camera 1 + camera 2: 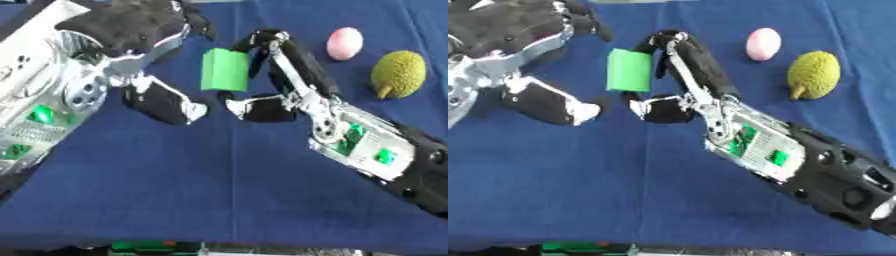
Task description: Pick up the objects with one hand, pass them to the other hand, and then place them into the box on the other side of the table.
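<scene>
My right forearm comes in from the right edge at four o'clock, nearest my eyes, and runs up toward eleven to my right hand. That hand pinches the green block: one finger curls over its top right corner and the thumb sits just under its lower edge. The block stands upright above the blue cloth, near the middle, a little toward twelve.

My left hand comes in at ten o'clock, just beside the block. Its fingers hang relaxed and uncurled; its thumb points toward the block's lower left corner, and I cannot tell whether anything of it touches the block.

At one o'clock a pink egg lies on the cloth, and a bumpy yellow-green fruit just beside it at two o'clock.
</scene>
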Robot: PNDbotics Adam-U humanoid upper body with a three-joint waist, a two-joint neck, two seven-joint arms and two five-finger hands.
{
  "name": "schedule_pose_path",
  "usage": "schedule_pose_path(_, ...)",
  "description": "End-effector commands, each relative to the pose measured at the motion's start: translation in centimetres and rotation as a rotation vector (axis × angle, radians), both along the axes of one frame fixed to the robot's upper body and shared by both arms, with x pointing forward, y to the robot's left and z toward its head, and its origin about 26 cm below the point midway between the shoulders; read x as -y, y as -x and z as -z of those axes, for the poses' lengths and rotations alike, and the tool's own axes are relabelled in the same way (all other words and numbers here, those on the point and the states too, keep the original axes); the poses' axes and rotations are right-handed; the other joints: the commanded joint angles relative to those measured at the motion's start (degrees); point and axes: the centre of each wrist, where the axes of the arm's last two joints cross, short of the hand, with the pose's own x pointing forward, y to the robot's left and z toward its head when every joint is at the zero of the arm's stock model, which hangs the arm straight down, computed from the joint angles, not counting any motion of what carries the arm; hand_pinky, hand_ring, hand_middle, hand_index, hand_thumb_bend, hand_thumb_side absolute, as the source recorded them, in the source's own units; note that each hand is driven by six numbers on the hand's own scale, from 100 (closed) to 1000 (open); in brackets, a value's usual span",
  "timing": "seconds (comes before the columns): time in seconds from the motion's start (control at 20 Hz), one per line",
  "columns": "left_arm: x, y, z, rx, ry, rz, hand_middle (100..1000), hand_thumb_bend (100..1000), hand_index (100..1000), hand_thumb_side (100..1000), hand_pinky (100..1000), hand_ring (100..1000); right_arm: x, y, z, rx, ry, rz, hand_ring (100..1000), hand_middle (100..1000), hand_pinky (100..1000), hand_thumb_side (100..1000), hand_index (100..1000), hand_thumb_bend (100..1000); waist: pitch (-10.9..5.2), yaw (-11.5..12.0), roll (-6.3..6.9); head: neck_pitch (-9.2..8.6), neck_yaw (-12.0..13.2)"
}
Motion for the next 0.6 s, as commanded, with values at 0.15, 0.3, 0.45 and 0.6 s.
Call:
schedule_pose_path(0.15, 0.07, -0.22, -0.38, 0.027, 0.037, -0.004, 797, 328, 866, 356, 900, 841, -0.23, 0.1, -0.61, 0.027, 0.0, -0.017, 491, 602, 100, 100, 500, 451, -0.65, -0.15, -0.15, -0.03, 0.33)
schedule_pose_path(0.3, 0.2, -0.37, -0.22, 0.023, 0.045, -0.001, 799, 333, 866, 359, 901, 842, -0.35, 0.11, -0.65, 0.028, -0.001, -0.023, 491, 602, 100, 100, 499, 451, -0.54, -0.24, -0.17, 0.08, 0.41)
schedule_pose_path(0.45, 0.37, -0.6, -0.01, 0.021, 0.043, 0.001, 801, 349, 868, 367, 901, 843, -0.51, 0.1, -0.79, 0.033, 0.0, -0.033, 493, 602, 100, 100, 499, 437, -0.46, -0.39, -0.19, 0.18, 0.57)
schedule_pose_path(0.6, 0.54, -1.08, 0.39, 0.019, 0.035, -0.008, 801, 354, 867, 373, 901, 845, -0.6, 0.06, -1.0, 0.046, -0.002, -0.034, 494, 601, 100, 100, 498, 369, -0.36, -0.57, -0.18, 0.18, 0.87)
